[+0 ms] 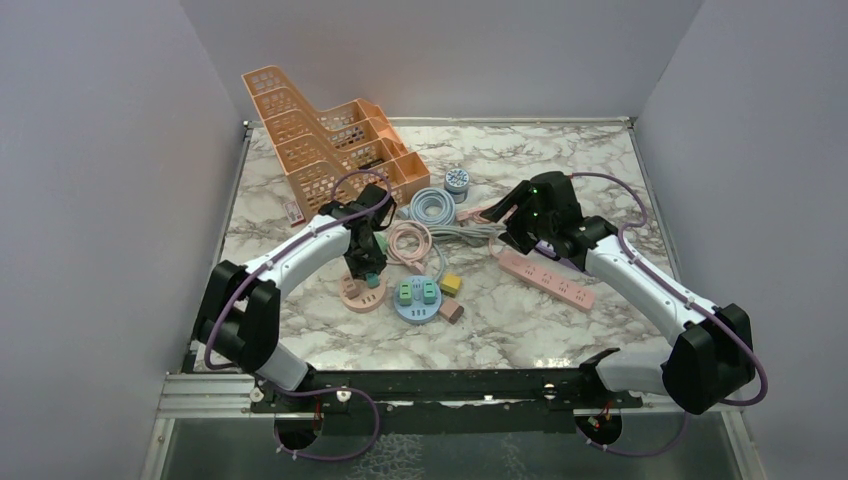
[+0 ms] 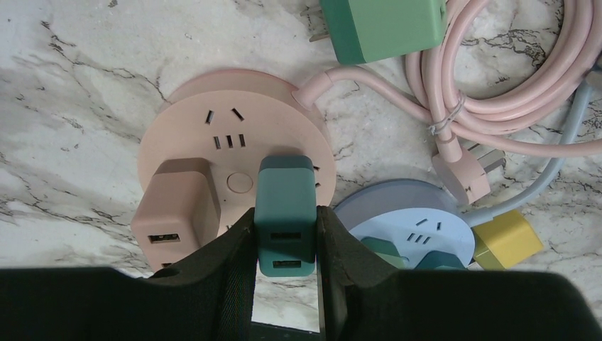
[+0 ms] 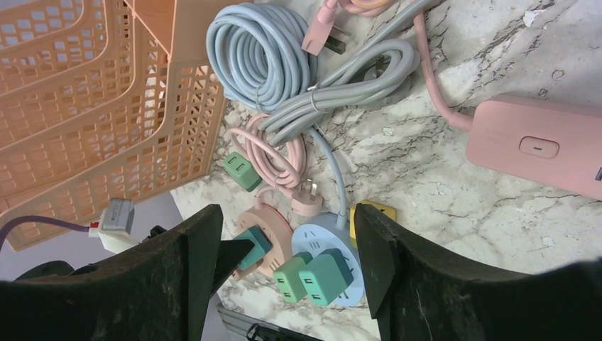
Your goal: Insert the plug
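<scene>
Left gripper [image 2: 285,245] is closed narrow on the teal plug [image 2: 285,206], with its pads [image 2: 238,256] pressed to both sides of the plug. The plug is held upright on the face of the pink round socket [image 2: 227,117], beside the centre button. Whether the prongs are fully seated cannot be told. A pink-brown adapter [image 2: 177,206] is plugged into the same socket, just beside the teal plug. The pink cable [image 2: 497,78] is coiled and tied near the socket, and its own plug end [image 2: 465,174] is laid on the marble table [image 2: 71,106]. A blue round socket [image 2: 426,224] is seen just beside the pink one; two green plugs [image 3: 326,273] are seated in it and a yellow plug [image 2: 505,238] is at its edge. A loose green adapter [image 2: 383,25] is laid near the coil.

Right gripper [image 3: 287,234] is spread wide with nothing held. It is hung above the table, apart from the sockets and near the pink power strip [image 3: 539,145]. Grey-blue cable coils [image 3: 263,57] and an orange rack [image 1: 325,140] are seen toward the back.
</scene>
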Tool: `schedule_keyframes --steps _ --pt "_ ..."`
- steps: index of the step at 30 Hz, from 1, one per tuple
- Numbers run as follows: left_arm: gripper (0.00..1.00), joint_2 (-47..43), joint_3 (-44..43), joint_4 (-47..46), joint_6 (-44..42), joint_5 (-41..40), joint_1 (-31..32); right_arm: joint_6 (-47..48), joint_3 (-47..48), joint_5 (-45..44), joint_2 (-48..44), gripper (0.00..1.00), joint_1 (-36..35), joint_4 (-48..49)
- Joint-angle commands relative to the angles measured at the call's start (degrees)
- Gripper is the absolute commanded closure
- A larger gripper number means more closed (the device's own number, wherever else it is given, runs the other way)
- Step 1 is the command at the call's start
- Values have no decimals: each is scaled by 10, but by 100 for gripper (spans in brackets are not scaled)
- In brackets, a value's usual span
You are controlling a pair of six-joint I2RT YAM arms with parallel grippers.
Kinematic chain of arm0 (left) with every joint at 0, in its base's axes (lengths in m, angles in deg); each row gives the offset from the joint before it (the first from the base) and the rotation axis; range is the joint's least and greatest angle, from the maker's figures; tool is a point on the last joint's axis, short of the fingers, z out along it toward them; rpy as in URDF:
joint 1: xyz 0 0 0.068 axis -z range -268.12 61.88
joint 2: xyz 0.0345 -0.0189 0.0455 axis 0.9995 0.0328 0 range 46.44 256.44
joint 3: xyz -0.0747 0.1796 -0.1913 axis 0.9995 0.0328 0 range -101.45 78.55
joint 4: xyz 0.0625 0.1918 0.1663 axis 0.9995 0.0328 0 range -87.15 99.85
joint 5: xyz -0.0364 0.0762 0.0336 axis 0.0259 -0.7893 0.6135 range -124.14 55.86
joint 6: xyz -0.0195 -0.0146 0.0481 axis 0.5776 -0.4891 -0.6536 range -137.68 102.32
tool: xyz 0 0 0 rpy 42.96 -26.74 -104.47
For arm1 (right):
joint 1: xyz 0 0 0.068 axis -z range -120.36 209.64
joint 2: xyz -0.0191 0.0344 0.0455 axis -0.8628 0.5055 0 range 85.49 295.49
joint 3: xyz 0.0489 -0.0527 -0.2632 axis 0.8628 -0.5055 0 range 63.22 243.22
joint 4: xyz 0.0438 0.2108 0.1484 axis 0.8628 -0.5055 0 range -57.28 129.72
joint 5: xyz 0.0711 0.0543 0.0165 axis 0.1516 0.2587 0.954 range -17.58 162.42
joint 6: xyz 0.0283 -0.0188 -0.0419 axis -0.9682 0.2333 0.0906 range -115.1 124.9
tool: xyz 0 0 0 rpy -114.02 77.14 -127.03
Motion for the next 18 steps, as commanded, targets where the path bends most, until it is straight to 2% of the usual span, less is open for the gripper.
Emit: schedule_keyframes --steps 1,8,18 --pt "100 47 7 7 1 -35 -1 7 -6 -24 -11 32 3 10" --pt "100 82 8 -6 -1 -36 -1 8 -6 -25 -13 32 3 8" --pt "100 97 88 -55 20 -17 16 10 -6 -30 -10 33 3 8"
